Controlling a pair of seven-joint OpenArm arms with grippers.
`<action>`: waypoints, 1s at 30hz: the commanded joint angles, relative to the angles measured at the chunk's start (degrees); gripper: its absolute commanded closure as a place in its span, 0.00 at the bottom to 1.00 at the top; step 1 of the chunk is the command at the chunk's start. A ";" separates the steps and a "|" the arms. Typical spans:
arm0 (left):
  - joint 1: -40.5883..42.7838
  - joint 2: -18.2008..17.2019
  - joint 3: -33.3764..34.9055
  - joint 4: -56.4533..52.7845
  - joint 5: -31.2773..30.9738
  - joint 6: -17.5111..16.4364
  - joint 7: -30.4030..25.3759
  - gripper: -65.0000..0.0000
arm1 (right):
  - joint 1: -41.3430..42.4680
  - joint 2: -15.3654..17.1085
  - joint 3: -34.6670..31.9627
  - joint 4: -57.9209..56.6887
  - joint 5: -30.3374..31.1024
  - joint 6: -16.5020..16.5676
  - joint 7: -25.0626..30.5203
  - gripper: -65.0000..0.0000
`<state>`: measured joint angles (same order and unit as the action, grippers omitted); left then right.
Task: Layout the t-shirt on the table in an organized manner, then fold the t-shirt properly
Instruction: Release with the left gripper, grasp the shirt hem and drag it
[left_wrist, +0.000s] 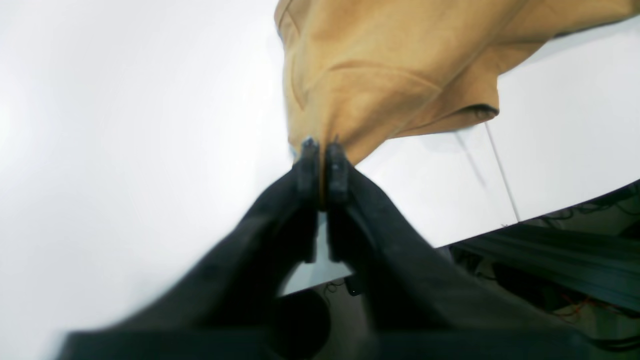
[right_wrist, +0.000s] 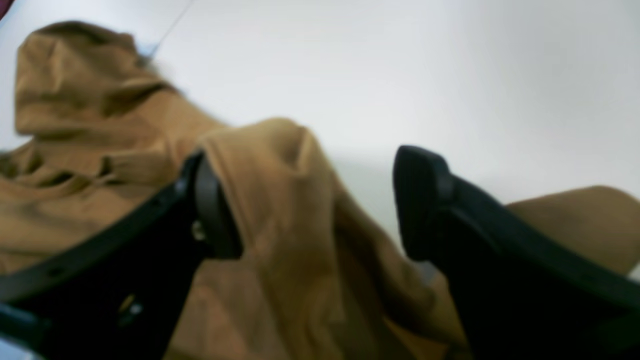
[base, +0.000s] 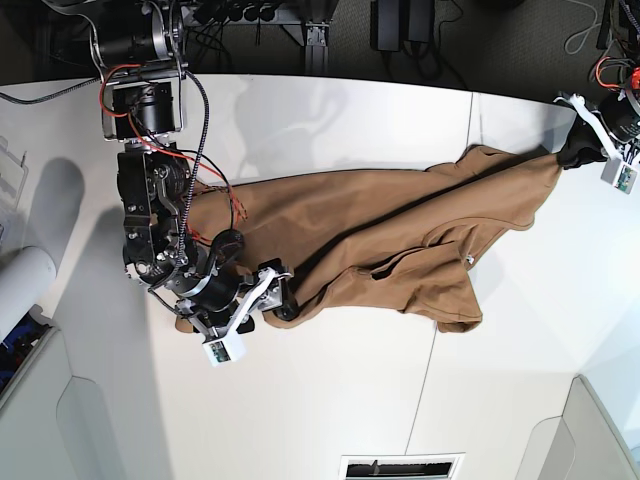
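Observation:
The tan t-shirt (base: 380, 230) lies stretched across the white table (base: 330, 400) from near left to far right, wrinkled, with one sleeve hanging toward the front. At the far right, my left gripper (base: 572, 152) is shut on a corner of the cloth. In the left wrist view its fingertips (left_wrist: 310, 150) pinch the t-shirt (left_wrist: 380, 65), which is pulled into a taut point. My right gripper (base: 272, 295) sits at the shirt's near-left end. It stands open (right_wrist: 315, 200), with a fold of the t-shirt (right_wrist: 280, 210) loose between its fingers.
A dark seam (base: 425, 390) runs across the table. Grey-white bins stand at the front corners (base: 90, 420) (base: 590, 430), and a white roll (base: 25, 280) lies at the left edge. Past the table's edge by the left gripper, dark cables (left_wrist: 575, 260) hang below.

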<state>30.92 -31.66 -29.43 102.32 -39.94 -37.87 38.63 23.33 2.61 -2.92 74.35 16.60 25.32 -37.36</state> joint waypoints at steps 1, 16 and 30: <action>0.02 -1.79 -0.61 0.81 -2.21 -0.48 0.48 0.73 | 1.09 0.09 0.15 0.98 1.38 0.57 1.07 0.34; -7.13 -5.60 -2.78 7.13 -12.98 -0.48 5.11 0.42 | -11.67 0.39 0.17 11.50 1.86 2.49 1.09 0.34; -32.81 -2.34 28.68 -12.13 1.29 5.31 -1.38 0.42 | -18.14 0.37 0.17 12.85 -3.56 1.49 0.90 0.34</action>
<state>-1.13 -33.08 -0.23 89.34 -37.91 -32.47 38.44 4.45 3.01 -2.85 86.26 12.58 26.76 -37.23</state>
